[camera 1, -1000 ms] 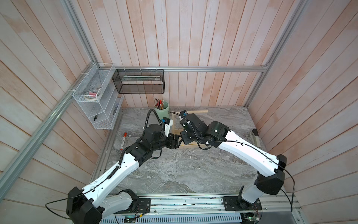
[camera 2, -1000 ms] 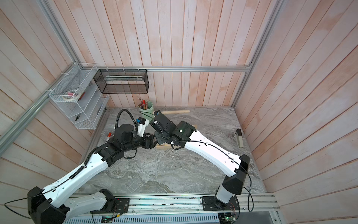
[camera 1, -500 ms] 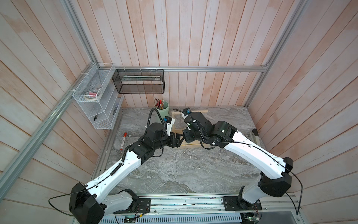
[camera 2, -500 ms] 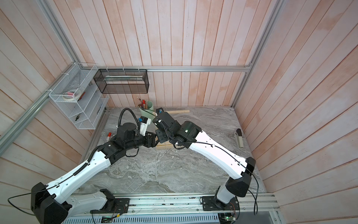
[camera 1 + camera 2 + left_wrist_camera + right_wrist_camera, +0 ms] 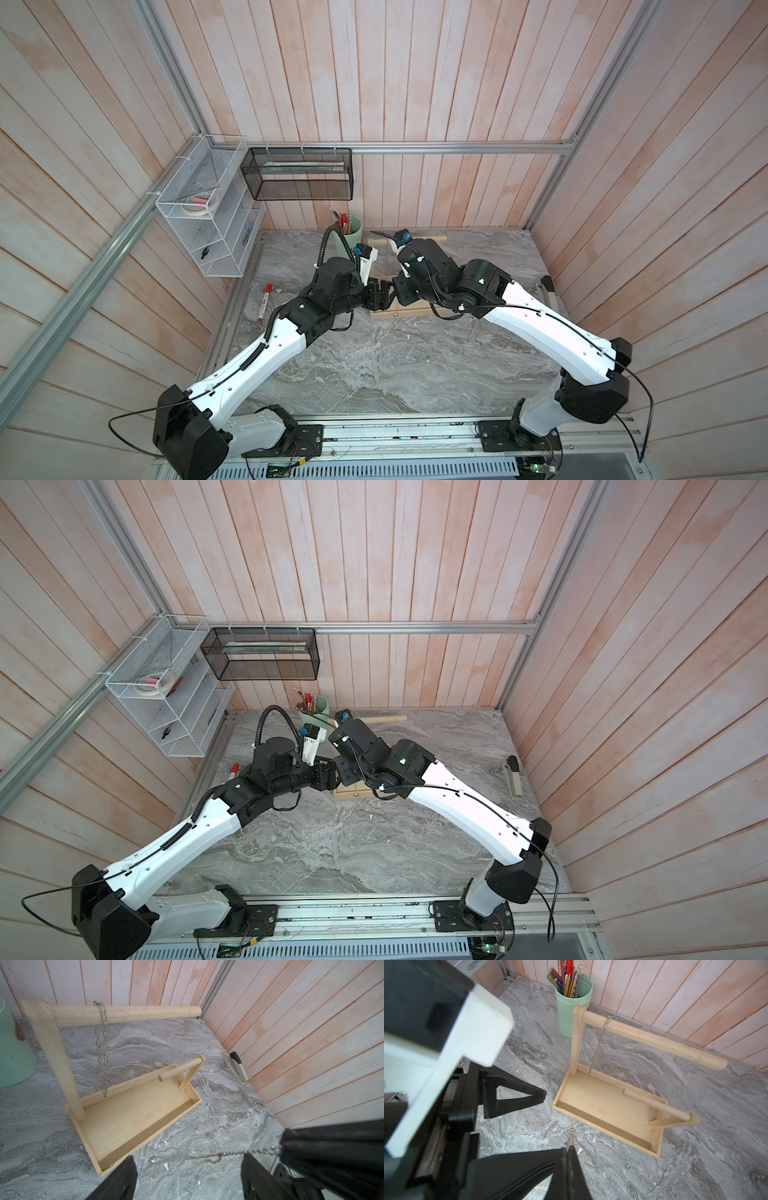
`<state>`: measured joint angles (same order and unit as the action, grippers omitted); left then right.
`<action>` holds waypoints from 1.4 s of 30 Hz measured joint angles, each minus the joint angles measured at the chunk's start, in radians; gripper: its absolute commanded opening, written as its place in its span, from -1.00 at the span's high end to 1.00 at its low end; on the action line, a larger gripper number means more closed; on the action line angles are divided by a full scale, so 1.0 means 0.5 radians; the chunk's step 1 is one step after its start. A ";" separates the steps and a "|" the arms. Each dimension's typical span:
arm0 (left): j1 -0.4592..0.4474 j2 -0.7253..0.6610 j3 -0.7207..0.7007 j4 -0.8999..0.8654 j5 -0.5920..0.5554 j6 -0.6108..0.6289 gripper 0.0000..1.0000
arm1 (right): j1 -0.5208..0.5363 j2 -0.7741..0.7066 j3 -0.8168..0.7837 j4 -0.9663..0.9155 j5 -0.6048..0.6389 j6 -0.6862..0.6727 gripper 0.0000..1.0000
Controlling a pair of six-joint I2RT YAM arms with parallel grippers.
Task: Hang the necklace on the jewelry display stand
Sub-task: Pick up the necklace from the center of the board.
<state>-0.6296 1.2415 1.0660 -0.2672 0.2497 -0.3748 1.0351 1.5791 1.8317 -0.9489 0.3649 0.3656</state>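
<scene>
Just beside the stand (image 5: 608, 1105) tray, not yet on the bar (image 5: 145, 1014): necklace (image 5: 207, 1156) pinched in the closed right gripper (image 5: 569, 1153), strung between the wide-spread jaws of the left gripper (image 5: 189, 1180). Risk: the thin necklace slips out, or tangles with the chain (image 5: 101, 1053) already hanging there.

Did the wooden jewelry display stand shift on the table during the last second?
No. In a top view the jewelry display stand is where it was, at the same gap from the mint-green pen cup.
</scene>
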 measured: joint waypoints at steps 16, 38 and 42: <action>-0.047 0.163 0.085 0.050 0.010 0.052 0.03 | 0.000 -0.048 -0.011 0.080 -0.047 -0.001 1.00; -0.079 0.280 0.533 -0.079 0.021 0.188 1.00 | -0.306 -0.316 -0.484 0.517 -0.165 -0.054 1.00; -0.082 0.447 0.791 -0.172 0.023 0.272 1.00 | -0.437 -0.386 -0.589 0.741 -0.210 -0.090 1.00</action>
<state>-0.6708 1.4651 1.4616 -0.3531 0.2611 -0.2386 0.8165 1.3861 1.5372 -0.5785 0.2600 0.3206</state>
